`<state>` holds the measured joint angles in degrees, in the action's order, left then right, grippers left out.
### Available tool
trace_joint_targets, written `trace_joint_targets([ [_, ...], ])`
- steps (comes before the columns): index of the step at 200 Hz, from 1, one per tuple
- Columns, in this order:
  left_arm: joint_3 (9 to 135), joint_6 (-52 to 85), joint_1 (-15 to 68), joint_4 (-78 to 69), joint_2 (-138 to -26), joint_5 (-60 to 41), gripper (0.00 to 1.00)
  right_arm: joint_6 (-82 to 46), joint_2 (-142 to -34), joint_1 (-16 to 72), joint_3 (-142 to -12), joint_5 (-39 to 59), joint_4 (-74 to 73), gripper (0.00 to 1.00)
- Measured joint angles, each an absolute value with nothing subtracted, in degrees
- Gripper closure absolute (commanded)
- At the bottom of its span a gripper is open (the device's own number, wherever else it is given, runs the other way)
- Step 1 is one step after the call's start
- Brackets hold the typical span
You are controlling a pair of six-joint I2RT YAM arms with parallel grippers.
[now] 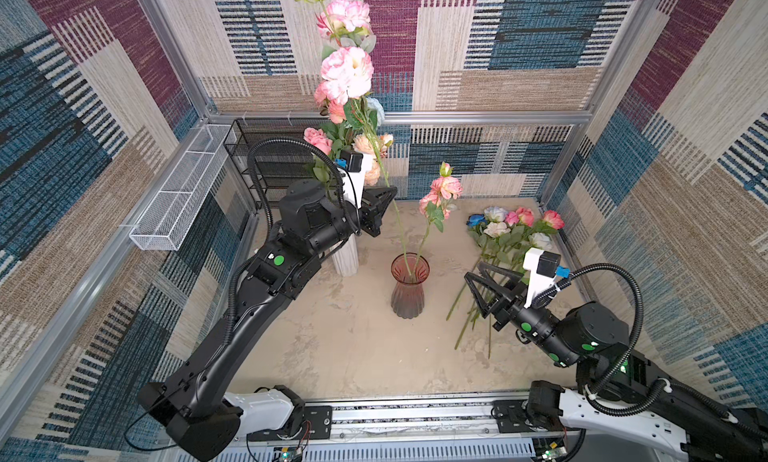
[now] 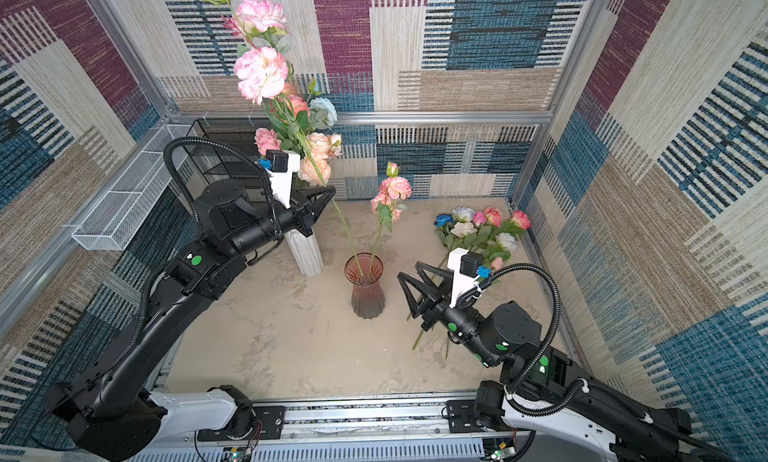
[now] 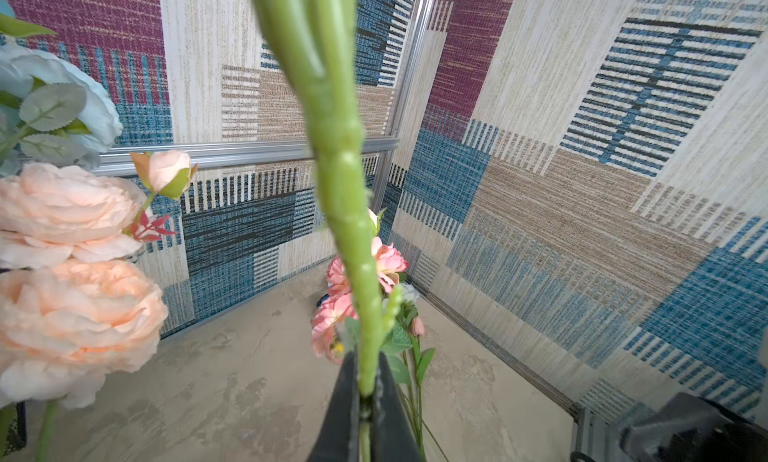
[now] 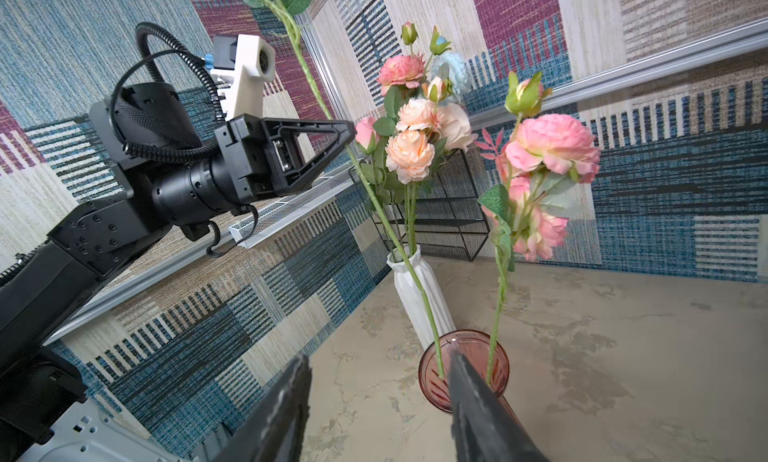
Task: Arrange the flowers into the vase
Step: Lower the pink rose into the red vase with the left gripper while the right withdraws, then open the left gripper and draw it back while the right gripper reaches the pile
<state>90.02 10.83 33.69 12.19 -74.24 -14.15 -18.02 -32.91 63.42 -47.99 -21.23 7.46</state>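
Observation:
A red glass vase (image 1: 409, 285) (image 2: 365, 287) (image 4: 432, 368) stands mid-table with two flowers in it. One is a short pink flower (image 1: 445, 187) (image 4: 552, 148). The other is a tall pink flower (image 1: 348, 71) (image 2: 261, 71) whose long stem (image 3: 345, 214) leans left, its lower end inside the vase. My left gripper (image 1: 390, 192) (image 2: 332, 190) (image 3: 368, 381) (image 4: 353, 133) is shut on that stem, high above the vase. To the right of the vase my right gripper (image 1: 474, 272) (image 2: 409, 269) (image 4: 379, 356) is open and empty. More flowers (image 1: 511, 231) (image 2: 478, 231) lie piled at the back right.
A white ribbed vase (image 1: 345, 258) (image 2: 305, 254) (image 4: 419, 298) with peach, pink and pale blue flowers stands behind my left arm. A black wire rack (image 1: 257, 156) stands in the back left corner and a white mesh basket (image 1: 178, 198) hangs on the left wall. Patterned walls close in three sides.

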Motion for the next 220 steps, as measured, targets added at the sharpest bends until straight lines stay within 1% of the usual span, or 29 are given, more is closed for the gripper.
trace_joint_targets([
  [54,86.48,8.97,37.06,8.45,-77.69,-10.37,1.0,-18.02,-31.92,63.42,-47.0,-21.63,8.54,0.45],
  [113,74.59,8.95,40.49,7.94,-75.66,-5.98,1.0,-18.22,-31.57,63.42,-46.52,-23.0,9.04,0.41],
  [121,72.77,9.1,40.77,7.99,-75.2,-5.52,0.93,-18.22,-31.48,63.42,-46.39,-23.11,9.19,0.41],
  [136,70.5,9.74,40.93,8.54,-74.78,-4.84,0.71,-18.24,-31.38,63.42,-46.15,-23.57,9.23,0.4],
  [148,69.52,10.72,40.99,9.58,-74.54,-4.69,0.61,-18.24,-31.44,63.42,-46.11,-23.64,9.28,0.38],
  [176,68.29,12.84,41.41,11.84,-72.71,-4.4,0.5,-18.46,-32.12,63.42,-46.11,-24.23,9.26,0.34],
  [200,68.01,14.61,41.76,13.37,-70.43,-3.36,0.47,-18.65,-32.73,63.42,-46.11,-24.49,9.26,0.32],
  [220,67.05,16.12,42.17,14.44,-67.83,-3.05,0.46,-18.96,-32.91,63.42,-46.09,-24.67,9.26,0.31],
])
